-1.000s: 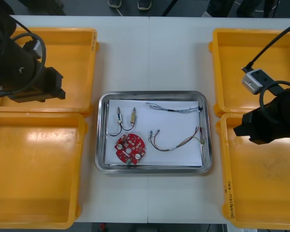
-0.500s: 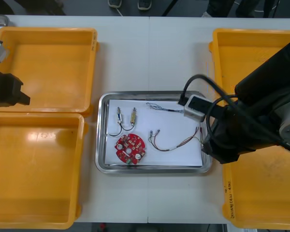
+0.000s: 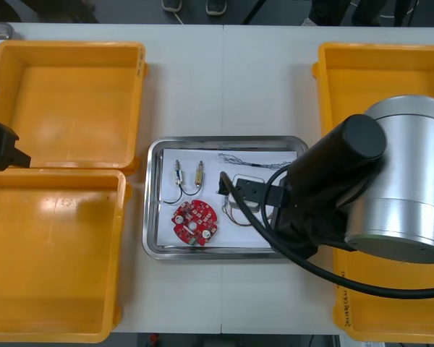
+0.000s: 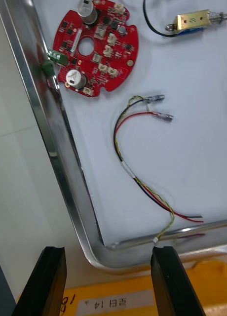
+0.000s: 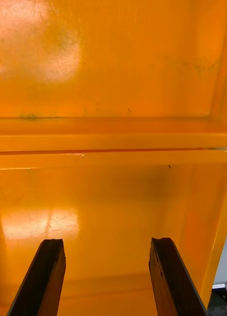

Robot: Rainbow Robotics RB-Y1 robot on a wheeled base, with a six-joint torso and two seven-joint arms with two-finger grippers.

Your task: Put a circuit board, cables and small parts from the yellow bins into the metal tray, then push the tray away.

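Metal tray [image 4: 62, 148] — shiny rim, white inside

An electronics workshop: yellow bins [image 3: 72, 101] flank a metal tray [image 3: 151, 206] holding a circuit board [image 3: 195, 223] and cables [image 4: 124, 166]

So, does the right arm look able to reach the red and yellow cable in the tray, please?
Probably yes: the right gripper hangs open over a corner of the metal tray, and the red and yellow cable lies uncovered just beyond its fingers. The left gripper hovers over a yellow bin.
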